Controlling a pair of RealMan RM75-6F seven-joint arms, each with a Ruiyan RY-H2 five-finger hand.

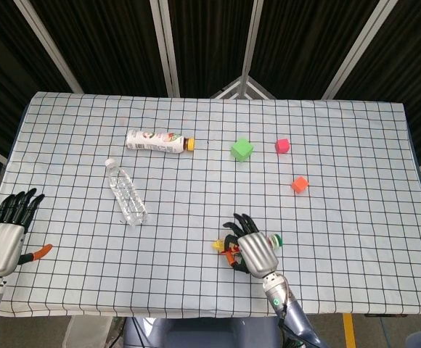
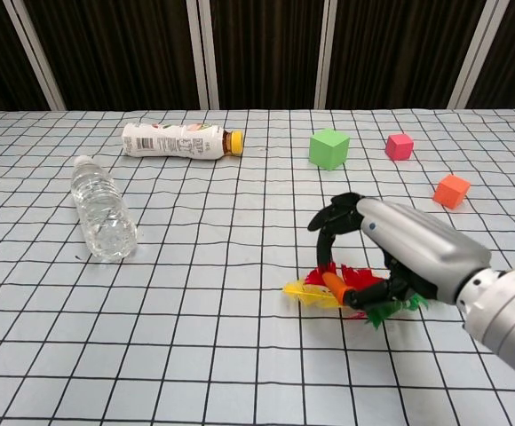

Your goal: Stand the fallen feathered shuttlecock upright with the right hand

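The feathered shuttlecock (image 2: 337,287) has yellow, red and green feathers and lies low on the checked cloth near the front edge. My right hand (image 2: 400,253) is curled over it and grips it, fingers arched above the feathers and the orange-tipped thumb pressed in from below. In the head view the right hand (image 1: 252,250) covers most of the shuttlecock (image 1: 223,247); its white and green cap (image 1: 274,240) pokes out on the right. My left hand (image 1: 3,233) hovers over the table's left front corner, fingers spread and holding nothing.
A clear water bottle (image 2: 102,218) lies on its side at the left, and a white drink bottle (image 2: 179,140) lies behind it. A green cube (image 2: 328,147), a pink cube (image 2: 400,146) and an orange cube (image 2: 452,191) stand at the back right.
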